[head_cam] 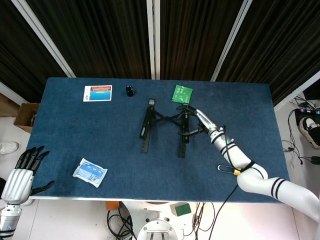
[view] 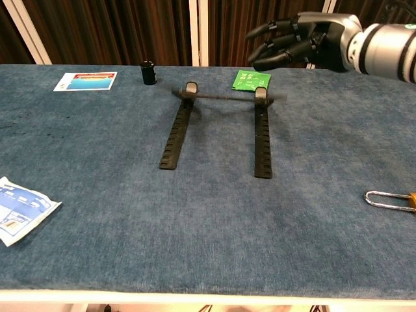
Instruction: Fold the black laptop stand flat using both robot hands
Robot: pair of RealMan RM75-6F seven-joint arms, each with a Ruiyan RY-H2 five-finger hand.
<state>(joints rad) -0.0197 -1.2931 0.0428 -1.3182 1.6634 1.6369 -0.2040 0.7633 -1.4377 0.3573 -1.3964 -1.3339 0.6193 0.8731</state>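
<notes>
From the head view we see our left hand off the tabletop near its front left corner, fingers spread and holding nothing; the chest view does not take it in at all. The chest view gives us the clearer look at our right hand: it hangs in the air, fingers apart and lightly curled, gripping nothing. From the head view that same hand seems to lie against the right rail, so only the chest view tells us it is apart from it.

The black laptop stand is folding down on the tabletop, about midway between the left and right edges and toward the far edge, its two rails running front to back with the cross bar still coming down at the far end. Our right hand is above and just to the right of that far end.
</notes>
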